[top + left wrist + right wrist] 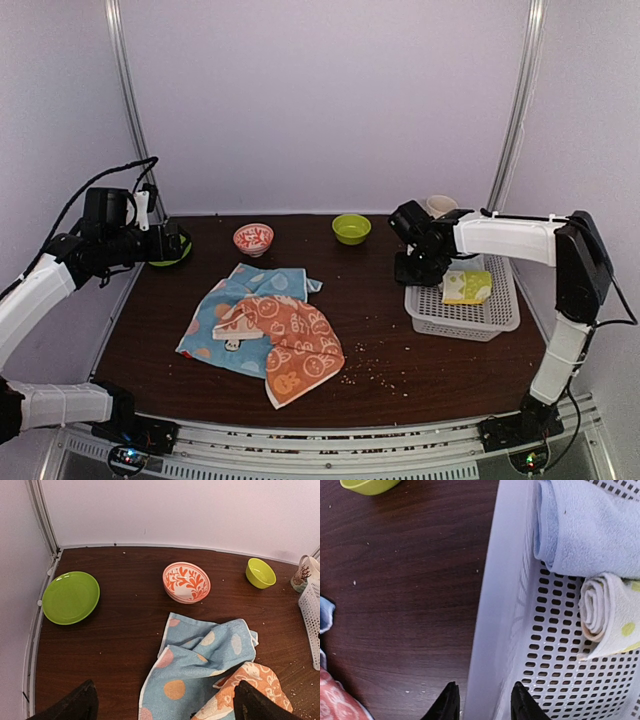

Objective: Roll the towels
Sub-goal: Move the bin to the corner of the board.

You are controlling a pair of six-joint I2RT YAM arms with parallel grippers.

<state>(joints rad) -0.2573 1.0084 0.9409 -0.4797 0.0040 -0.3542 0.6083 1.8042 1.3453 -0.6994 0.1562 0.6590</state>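
Two towels lie crumpled together mid-table. The orange towel (297, 345) (260, 677) overlaps the light blue dotted towel (268, 283) (200, 660). My left gripper (168, 245) (165, 692) hovers open at the far left, above and behind the towels, holding nothing. My right gripper (418, 268) (485, 692) straddles the left wall of the white basket (440, 322) (495, 605). One finger is outside on the table side and one inside, still closing on the rim. A corner of the orange towel (330, 700) shows in the right wrist view.
In the basket lie a pale blue roll (590, 535) and a yellow-green patterned roll (467, 287) (610, 615). At the back stand an orange-patterned bowl (253, 239) (186, 582), a green bowl (351, 229) (260, 573), a green plate (70, 597) and a mug (440, 205). Crumbs (380, 370) dot the front.
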